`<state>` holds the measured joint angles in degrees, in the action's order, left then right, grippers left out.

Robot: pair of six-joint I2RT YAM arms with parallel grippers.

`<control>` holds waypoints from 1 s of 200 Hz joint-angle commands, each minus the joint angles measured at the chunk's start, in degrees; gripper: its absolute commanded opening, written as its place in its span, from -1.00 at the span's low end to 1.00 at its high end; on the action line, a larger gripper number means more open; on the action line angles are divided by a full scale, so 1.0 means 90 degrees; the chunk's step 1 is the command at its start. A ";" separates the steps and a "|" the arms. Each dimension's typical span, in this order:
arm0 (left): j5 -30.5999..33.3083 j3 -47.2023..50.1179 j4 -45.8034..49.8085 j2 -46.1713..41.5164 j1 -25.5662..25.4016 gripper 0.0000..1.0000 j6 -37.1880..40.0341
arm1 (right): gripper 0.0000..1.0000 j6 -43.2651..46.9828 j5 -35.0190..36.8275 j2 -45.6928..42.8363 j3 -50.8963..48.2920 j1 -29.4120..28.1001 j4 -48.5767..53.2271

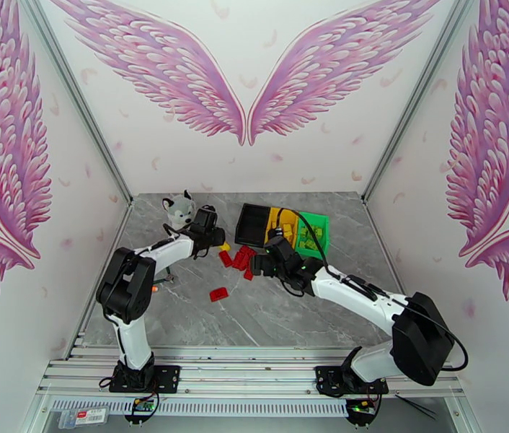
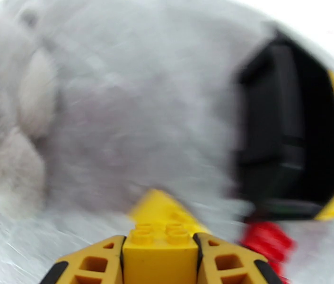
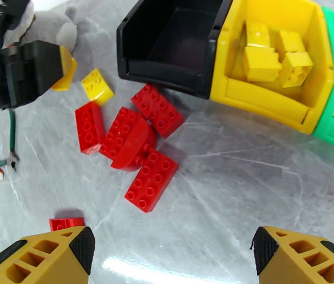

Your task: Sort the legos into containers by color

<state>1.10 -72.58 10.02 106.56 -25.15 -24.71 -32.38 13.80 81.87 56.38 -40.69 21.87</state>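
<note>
— Why pinch that yellow brick (image 2: 160, 259)?
— My left gripper (image 2: 160, 241) clamps it because it belongs in the yellow bin (image 3: 261, 98) near the surface's far edge. My right gripper (image 3: 171, 247), spread, hangs above the red bricks (image 3: 134, 138).

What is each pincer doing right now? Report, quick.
Left pincer: shut on a yellow lego.
Right pincer: open, holding nothing.

Bare tabletop (image 1: 290, 319) nearside; red brick cluster (image 3: 136, 138), plush husky (image 1: 179, 209) and bins (image 3: 261, 98) across the far half.
</note>
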 commanded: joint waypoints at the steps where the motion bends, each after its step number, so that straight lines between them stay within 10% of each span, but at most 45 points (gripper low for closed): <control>1: -0.0647 0.0017 -0.0385 -0.0355 -0.0351 -0.47 -0.0076 | 0.94 -0.0279 0.0973 -0.0546 -0.0327 -0.0006 -0.0055; 123: -0.1550 -0.3784 -0.0277 0.2422 -0.1406 -0.39 -0.0637 | 0.98 0.0246 0.1290 -0.3087 -0.1559 0.0268 -0.0419; 161: -0.1557 -0.4476 -0.0144 0.2950 -0.1395 0.23 -0.0710 | 0.98 0.0248 0.1272 -0.2906 -0.1511 0.0282 -0.0416; 200: -0.1534 -0.4339 -0.0220 0.2705 -0.1412 0.27 -0.0752 | 0.98 0.0277 0.1098 -0.2688 -0.1482 0.0288 -0.0516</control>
<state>-12.36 -110.24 7.49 132.64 -37.82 -31.05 -31.18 24.01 56.77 43.42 -38.61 18.61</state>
